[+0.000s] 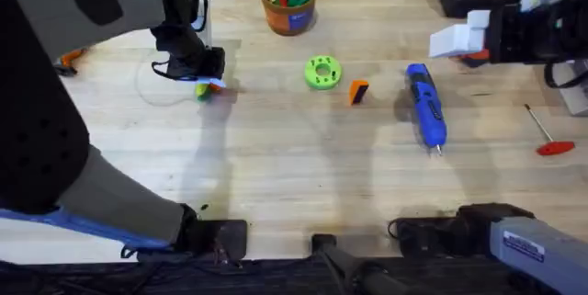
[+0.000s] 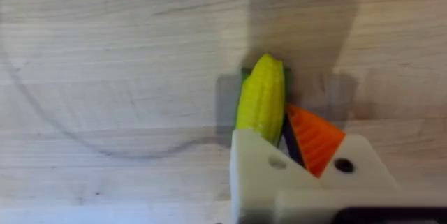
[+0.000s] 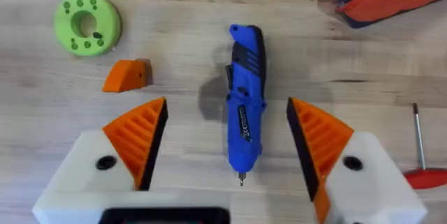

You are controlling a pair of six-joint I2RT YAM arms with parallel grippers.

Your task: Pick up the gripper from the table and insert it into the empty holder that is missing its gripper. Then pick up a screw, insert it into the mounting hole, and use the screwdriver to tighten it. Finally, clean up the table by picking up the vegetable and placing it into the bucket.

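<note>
left pincer [image 2: 279,147]: down at the tabletop [image 1: 276,166] far left, closed around the vegetable [image 2: 262,98]. One white mount is bare and presses the corn directly, the other carries its orange pad; probably gripped for the bucket drop.
right pincer [image 3: 230,154]: spread wide, empty, straddling the screwdriver [image 3: 244,112] from above, likely lining up a grab.
gripper [image 1: 358,92]: loose on the tabletop, between green disc [image 1: 322,72] and screwdriver.
bucket [image 1: 289,5]: back centre, toys inside.
</note>
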